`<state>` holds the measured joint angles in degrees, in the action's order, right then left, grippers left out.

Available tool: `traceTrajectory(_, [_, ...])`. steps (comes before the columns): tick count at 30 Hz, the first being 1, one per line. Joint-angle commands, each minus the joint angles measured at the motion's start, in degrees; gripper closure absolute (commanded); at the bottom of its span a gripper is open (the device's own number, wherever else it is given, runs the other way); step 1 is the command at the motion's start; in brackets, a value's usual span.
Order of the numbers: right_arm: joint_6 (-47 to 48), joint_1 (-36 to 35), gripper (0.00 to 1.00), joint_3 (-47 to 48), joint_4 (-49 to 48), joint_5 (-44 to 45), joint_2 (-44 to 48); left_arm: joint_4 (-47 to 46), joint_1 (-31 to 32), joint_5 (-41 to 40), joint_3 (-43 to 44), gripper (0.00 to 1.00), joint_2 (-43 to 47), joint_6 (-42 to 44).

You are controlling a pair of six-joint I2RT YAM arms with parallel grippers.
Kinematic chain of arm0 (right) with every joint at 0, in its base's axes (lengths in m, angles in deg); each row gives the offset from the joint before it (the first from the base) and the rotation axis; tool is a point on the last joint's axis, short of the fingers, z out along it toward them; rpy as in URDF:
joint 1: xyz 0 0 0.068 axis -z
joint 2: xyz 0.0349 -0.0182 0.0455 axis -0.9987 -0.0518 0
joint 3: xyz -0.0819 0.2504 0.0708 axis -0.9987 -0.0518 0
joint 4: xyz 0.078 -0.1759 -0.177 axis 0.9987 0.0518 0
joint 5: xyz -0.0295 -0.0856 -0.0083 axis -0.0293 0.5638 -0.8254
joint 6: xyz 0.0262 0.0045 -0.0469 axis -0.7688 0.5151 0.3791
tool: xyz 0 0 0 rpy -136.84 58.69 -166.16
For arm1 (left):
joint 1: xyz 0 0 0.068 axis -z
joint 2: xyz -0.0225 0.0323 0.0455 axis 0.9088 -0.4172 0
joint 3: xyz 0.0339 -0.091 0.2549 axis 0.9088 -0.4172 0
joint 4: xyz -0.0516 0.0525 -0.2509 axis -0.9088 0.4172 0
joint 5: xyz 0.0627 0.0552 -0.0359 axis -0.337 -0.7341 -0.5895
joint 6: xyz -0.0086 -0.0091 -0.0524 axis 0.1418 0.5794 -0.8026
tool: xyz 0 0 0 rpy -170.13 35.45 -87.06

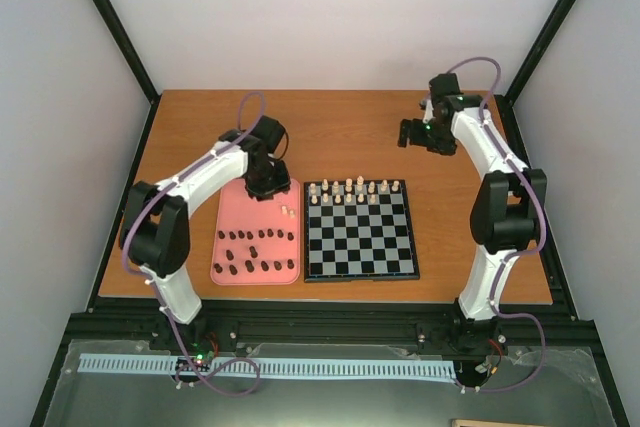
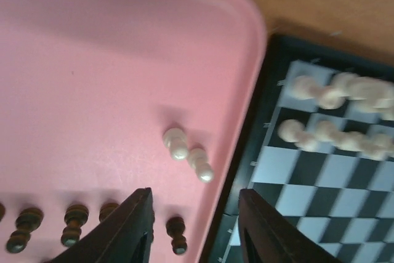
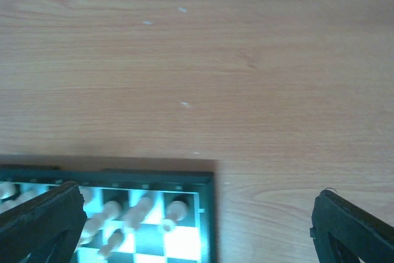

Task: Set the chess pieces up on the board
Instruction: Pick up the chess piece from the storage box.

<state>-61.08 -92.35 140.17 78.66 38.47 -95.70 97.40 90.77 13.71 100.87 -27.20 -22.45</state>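
Observation:
The board (image 1: 360,247) lies at the table's middle, with cream chess pieces (image 1: 355,190) lined along its two far rows. Two more cream pieces (image 2: 175,141) stand on the pink tray (image 1: 232,222) near its right rim. Dark chess pieces (image 1: 255,252) stand in rows on the same tray. My left gripper (image 2: 194,229) hovers open over the tray's right edge, just short of the two cream pieces, with nothing held; one dark piece (image 2: 177,233) stands on the tray below the gap. My right gripper (image 3: 194,232) is wide open above bare table, past the board's far right corner (image 3: 206,214).
The tray touches the board's left side (image 2: 246,152). Bare wooden table (image 1: 350,127) stretches beyond the board and tray. Black frame posts and white walls enclose the table on three sides.

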Motion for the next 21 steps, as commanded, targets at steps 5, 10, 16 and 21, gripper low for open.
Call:
traceTrajectory(5, [-0.2,-14.9,0.00,9.6,4.9,2.2,3.2,3.4,-7.6,-2.2,1.8,0.50,11.9,1.4])
traceTrajectory(10, [-1.0,-25.3,0.00,13.4,4.9,0.0,1.2,5.3,-15.3,-3.1,-2.1,0.35,18.4,4.4])
traceTrajectory(16, [0.3,-35.1,0.01,17.8,6.0,-1.5,-4.2,5.6,-21.7,-5.3,-6.1,0.14,27.2,6.1])
traceTrajectory(21, [1.2,-41.0,0.03,22.1,7.1,-2.8,-10.4,6.6,-23.4,-7.8,-6.1,0.02,31.3,6.5])
